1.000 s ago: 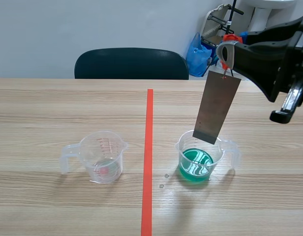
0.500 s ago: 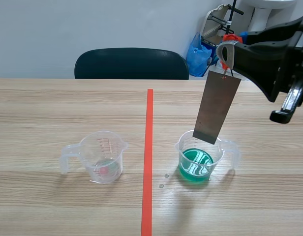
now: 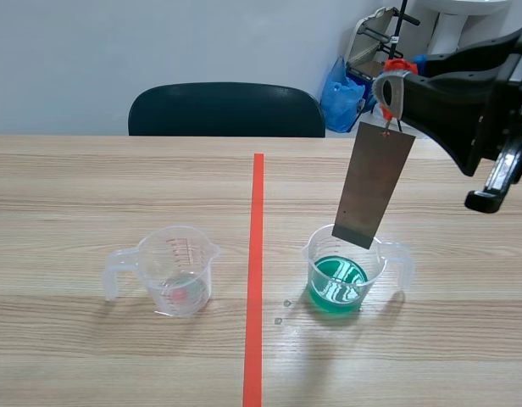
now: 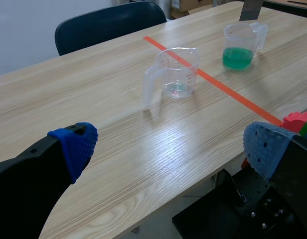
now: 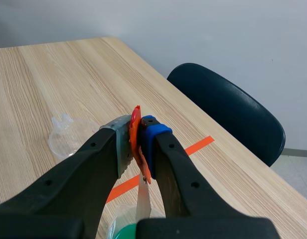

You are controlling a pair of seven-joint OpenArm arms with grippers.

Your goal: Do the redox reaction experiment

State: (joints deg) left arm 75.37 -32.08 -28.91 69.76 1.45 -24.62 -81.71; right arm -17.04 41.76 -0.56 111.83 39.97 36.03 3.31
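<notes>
The left tool (image 4: 168,147) is held spread past the bench's (image 3: 74,356) near edge. A clear cup (image 3: 176,270) is set left of the tape line (image 3: 256,254), a green-filled cup (image 3: 346,273) right of it. Over it a grey plate (image 3: 373,185) is hung from an orange clip (image 3: 399,66) pinched by the right tool (image 5: 136,124).

Bright, even light, with soft shadows and a sheen on the table (image 4: 158,149).

Probably an office: wooden table (image 3: 117,356), dark chair (image 3: 225,108) (plain wall (image 3: 117,51)).
</notes>
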